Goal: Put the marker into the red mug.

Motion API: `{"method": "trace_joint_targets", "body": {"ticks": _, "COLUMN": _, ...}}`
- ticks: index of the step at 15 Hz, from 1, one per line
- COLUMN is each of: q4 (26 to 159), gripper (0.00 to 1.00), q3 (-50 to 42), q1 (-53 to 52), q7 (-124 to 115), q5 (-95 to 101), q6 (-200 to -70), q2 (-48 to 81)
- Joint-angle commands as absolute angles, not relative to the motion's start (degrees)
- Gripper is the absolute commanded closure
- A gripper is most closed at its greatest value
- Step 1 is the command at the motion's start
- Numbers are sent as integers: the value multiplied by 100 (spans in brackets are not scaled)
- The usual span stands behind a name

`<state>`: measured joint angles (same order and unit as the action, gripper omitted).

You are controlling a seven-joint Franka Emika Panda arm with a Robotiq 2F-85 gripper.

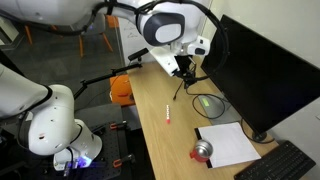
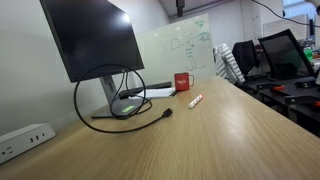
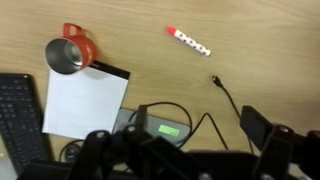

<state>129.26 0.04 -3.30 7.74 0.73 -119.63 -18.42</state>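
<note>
The marker [image 3: 189, 41], a short white stick with a red end, lies flat on the wooden table; it shows in both exterior views [image 1: 167, 113] [image 2: 195, 101]. The red mug [image 3: 72, 52] with a silvery inside stands by the corner of a white sheet, well away from the marker, and shows in both exterior views [image 1: 203, 152] [image 2: 182, 81]. My gripper [image 1: 186, 68] hangs high above the table's far part, over the cable area. In the wrist view its fingers [image 3: 180, 150] are spread apart and empty.
A black monitor [image 1: 262, 75] stands on a base with a green sticker [image 3: 168, 129] and a looped black cable [image 3: 225, 98]. A white sheet [image 3: 85, 103] and a keyboard [image 3: 18, 115] lie near the mug. An orange object [image 1: 121, 88] sits off the table's end.
</note>
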Motion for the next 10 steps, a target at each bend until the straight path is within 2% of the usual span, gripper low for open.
{"method": "trace_joint_targets", "body": {"ticks": 1, "q4": 13149, "gripper": 0, "q3": 181, "q1": -572, "q7": 1455, "q5": 196, "q6": -12415, "q2": -1338}}
{"method": "trace_joint_targets", "body": {"ticks": 6, "q4": 13551, "gripper": 0, "q3": 411, "q1": -740, "q7": 2400, "q5": 616, "q6": -12893, "q2": -656}}
{"method": "trace_joint_targets", "body": {"ticks": 8, "q4": 13490, "gripper": 0, "q3": 440, "q1": -783, "q7": 2978, "q5": 589, "q6": -12617, "q2": -539}}
{"method": "trace_joint_targets", "body": {"ticks": 10, "q4": 13550, "gripper": 0, "q3": 464, "q1": -755, "q7": 2702, "q5": 532, "q6": -12758, "q2": -491}}
